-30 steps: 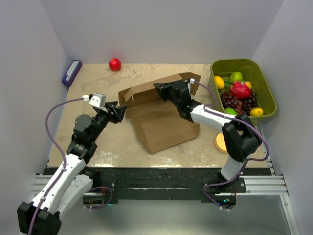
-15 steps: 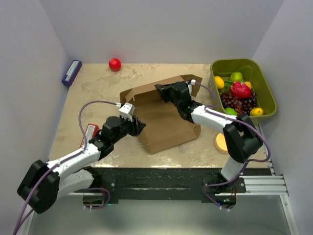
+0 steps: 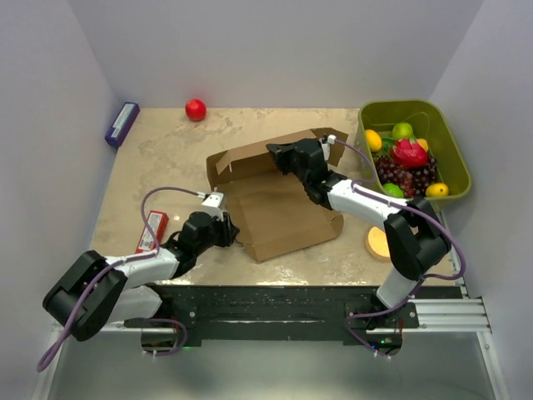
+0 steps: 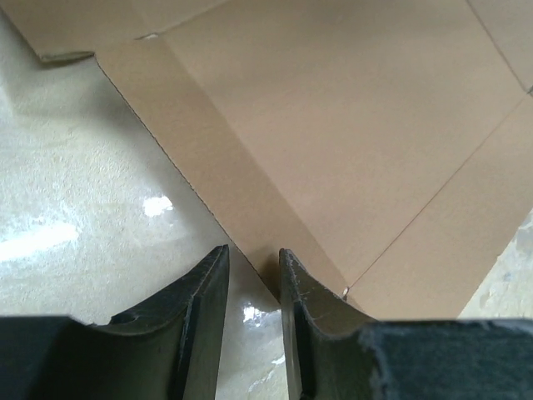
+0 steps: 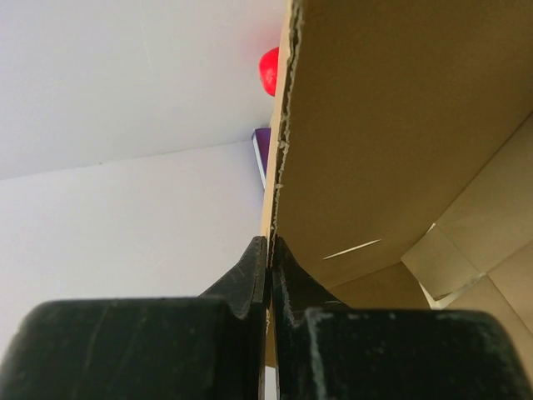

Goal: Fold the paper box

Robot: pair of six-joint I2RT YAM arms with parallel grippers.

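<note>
The paper box is a brown cardboard sheet lying partly open at the table's middle, its rear panel raised. My right gripper is shut on the top edge of that raised panel and holds it upright; the right wrist view shows the jaws pinched on the panel. My left gripper is low at the box's front left edge. In the left wrist view its fingers stand a narrow gap apart, the cardboard edge running into that gap, one finger over the sheet and one over the bare table.
A green bin of fruit stands at the back right. A red ball and a purple box lie at the back left. A small red packet lies by my left arm. An orange disc lies near the right arm.
My left arm has swung from the box's left side down and forward to its front left edge, uncovering the red packet. My right gripper has kept hold of the raised panel.
</note>
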